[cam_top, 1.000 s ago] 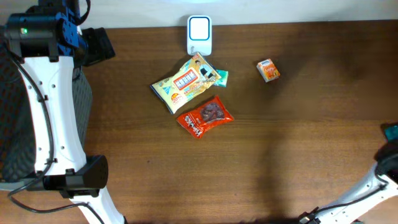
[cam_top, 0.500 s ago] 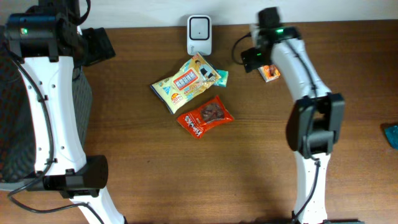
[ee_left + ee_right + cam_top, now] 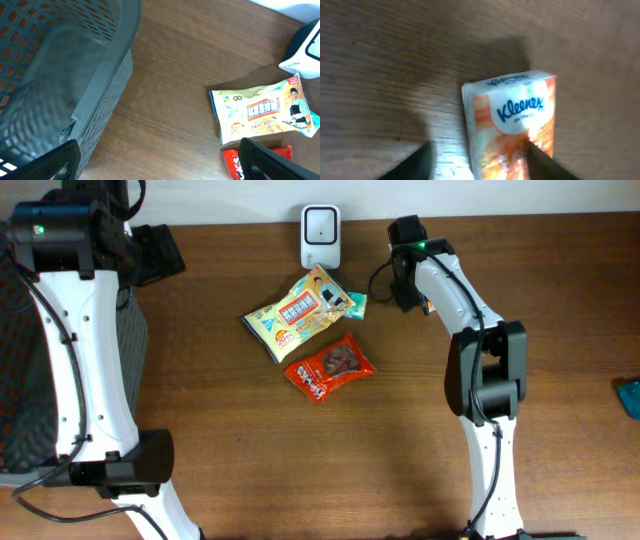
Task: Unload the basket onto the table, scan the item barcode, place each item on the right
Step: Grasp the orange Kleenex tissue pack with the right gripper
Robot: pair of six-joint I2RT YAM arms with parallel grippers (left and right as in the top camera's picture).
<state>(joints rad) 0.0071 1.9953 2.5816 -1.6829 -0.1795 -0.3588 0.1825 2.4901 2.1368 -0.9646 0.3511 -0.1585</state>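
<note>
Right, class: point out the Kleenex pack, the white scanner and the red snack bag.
Kleenex pack [image 3: 519, 108]: right wrist view, on the logo face.
white scanner [image 3: 320, 238]: overhead view, middle of its front.
red snack bag [image 3: 330, 367]: overhead view, centre of the bag.

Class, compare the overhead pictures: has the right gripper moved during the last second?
Yes. The right gripper came from beyond the picture's right edge to just right of the white scanner, over the Kleenex pack.

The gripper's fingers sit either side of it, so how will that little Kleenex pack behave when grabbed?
The Kleenex pack looks like soft film-wrapped tissues, so it probably squashes and weighs little. Its smooth printed wrap may slip; flat-sided, it shouldn't roll.
</note>
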